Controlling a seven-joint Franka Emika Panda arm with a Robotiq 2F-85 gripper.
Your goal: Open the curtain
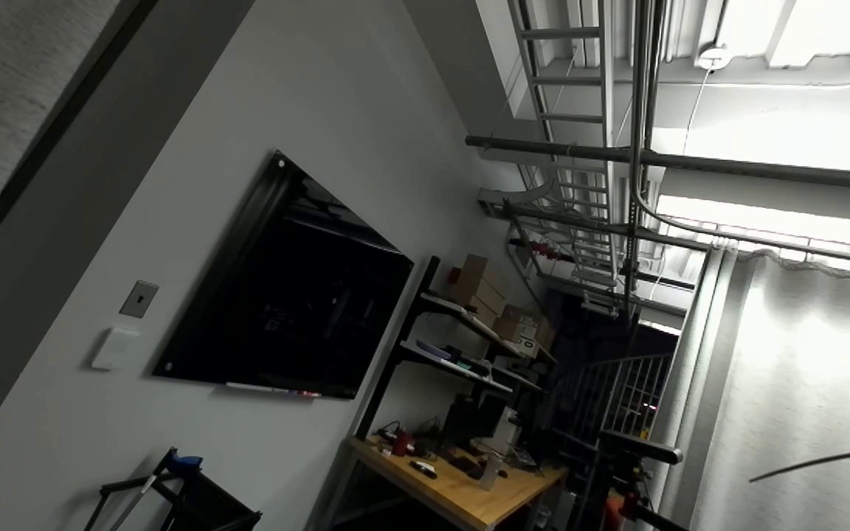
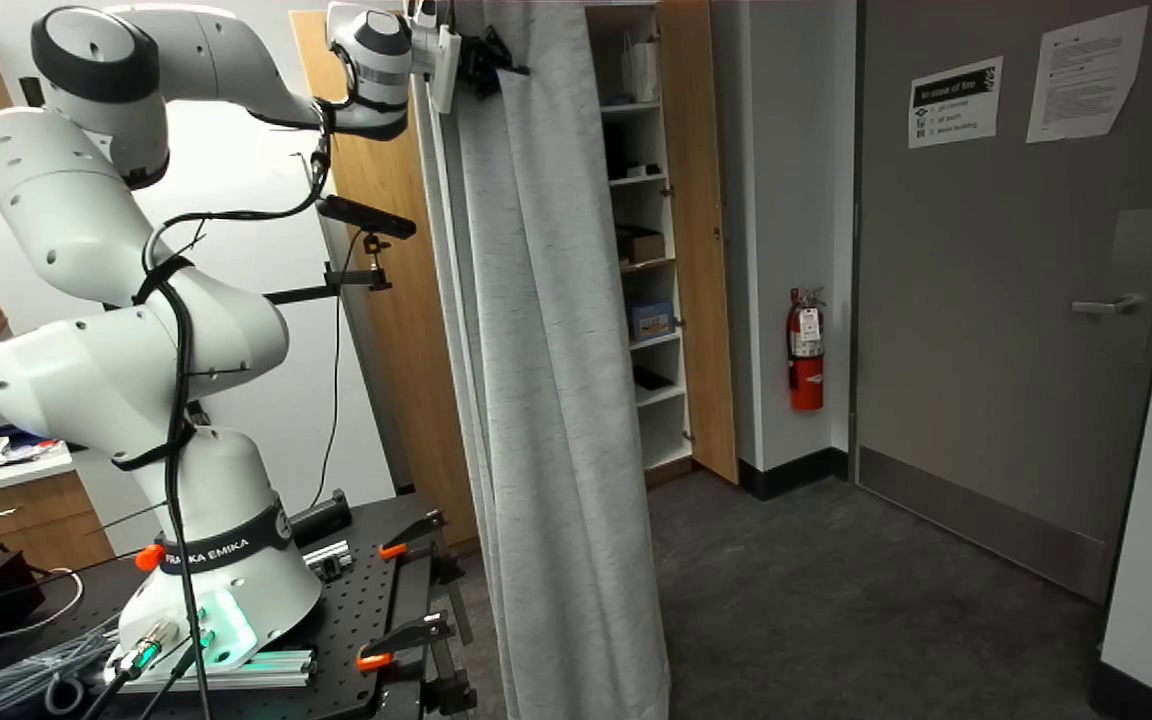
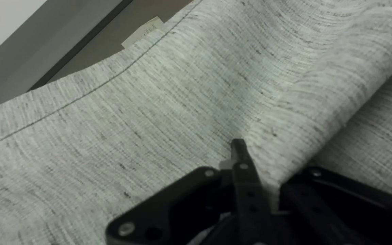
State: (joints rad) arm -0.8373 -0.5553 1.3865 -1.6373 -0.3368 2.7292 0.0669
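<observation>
In ext. view: arm (image 2: 86,370) on bench (image 2: 361,580), L of curtain (image 2: 556,380). Tool (image 2: 498,65) at curtain, above bench level, fold (image 3: 301,129) btwn fingers (image 3: 248,190) (wrist view). Cabinet (image 2: 701,300) behind curtain, to R; extinguisher (image 2: 806,360) on wall (image 2: 801,150) btwn cabinet & door (image 2: 986,350); notices (image 2: 956,105) on door. In ext. view: screen (image 1: 299,287) L of shelves (image 1: 458,368).

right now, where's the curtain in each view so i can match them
Exterior view: grey cloth top left, grey drape right; it's the top left one.
Exterior view: curtain hangs down the middle.
Wrist view: curtain fills most of the picture.
Shared landmark: gripper, near top centre in an exterior view, bottom in the wrist view.
</observation>
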